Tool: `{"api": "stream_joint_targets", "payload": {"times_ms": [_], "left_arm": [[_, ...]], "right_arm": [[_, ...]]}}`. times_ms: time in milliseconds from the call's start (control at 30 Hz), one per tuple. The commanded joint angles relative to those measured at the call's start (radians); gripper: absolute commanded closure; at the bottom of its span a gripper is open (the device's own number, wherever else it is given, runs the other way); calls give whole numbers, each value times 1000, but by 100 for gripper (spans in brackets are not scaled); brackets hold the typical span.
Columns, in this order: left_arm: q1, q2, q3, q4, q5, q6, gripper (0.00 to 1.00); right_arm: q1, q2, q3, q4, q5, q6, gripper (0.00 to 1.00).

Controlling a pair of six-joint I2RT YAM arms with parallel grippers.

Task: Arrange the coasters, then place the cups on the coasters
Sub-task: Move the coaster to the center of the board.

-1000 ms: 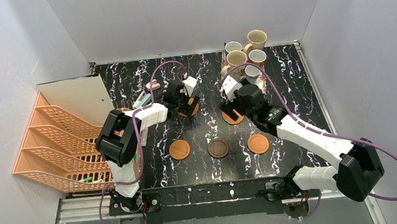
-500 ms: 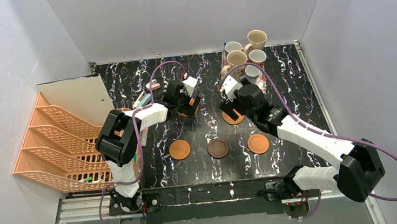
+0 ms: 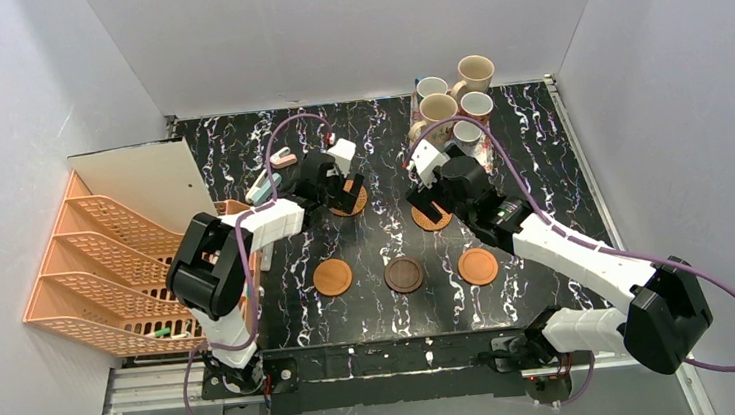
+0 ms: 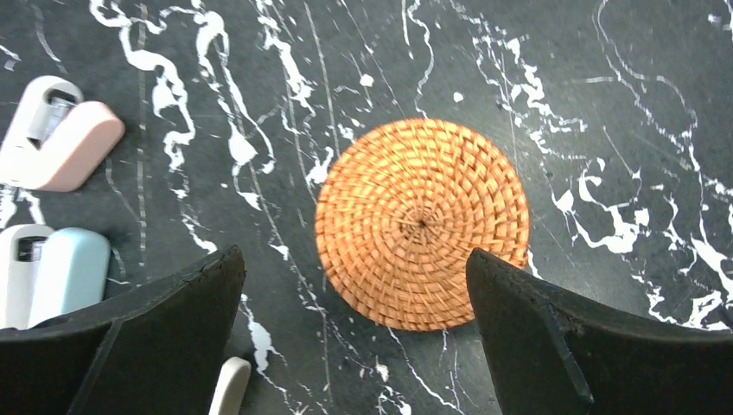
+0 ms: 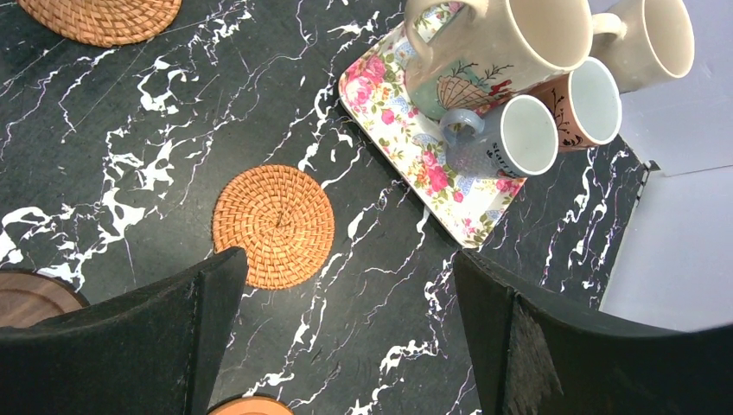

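Both your end effectors stand with fingers wide apart, holding nothing. The left end effector [image 4: 354, 346] hovers over one woven orange coaster [image 4: 422, 223], well left of the pink floral tray [image 5: 385, 112]. The right end effector [image 5: 346, 346] hangs above the second woven coaster [image 5: 273, 226], just beside the tray. The cups [image 5: 497, 43] crowd together at the tray. On the arms' side of the tray, two smooth orange-brown coasters [image 3: 332, 277] flank the dark brown coaster [image 3: 405, 274].

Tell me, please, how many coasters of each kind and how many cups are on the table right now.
Woven rattan coasters: 2
Smooth orange-brown coasters: 2
Dark brown coaster: 1
Cups: 5
Total: 10
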Motion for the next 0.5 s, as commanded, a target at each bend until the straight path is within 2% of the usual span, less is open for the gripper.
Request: {"api": "stream_joint_targets", "payload": {"times_ms": [0,133,300,467], "left_arm": [[-3,-61,-13,52,-74,-9,2],[-3,-39,4,55,-101,2,2],[-3,59,53,22,-141,14,2],[-7,112,82,-11,-100,22,2]], "right_arm": [[11,-9,-11,42,11,0,2],[9,-4,-16,47,7,1,2],[10,-5,-10,37,7,4,2],[10,-16,-13,38,-2,7,2]]}}
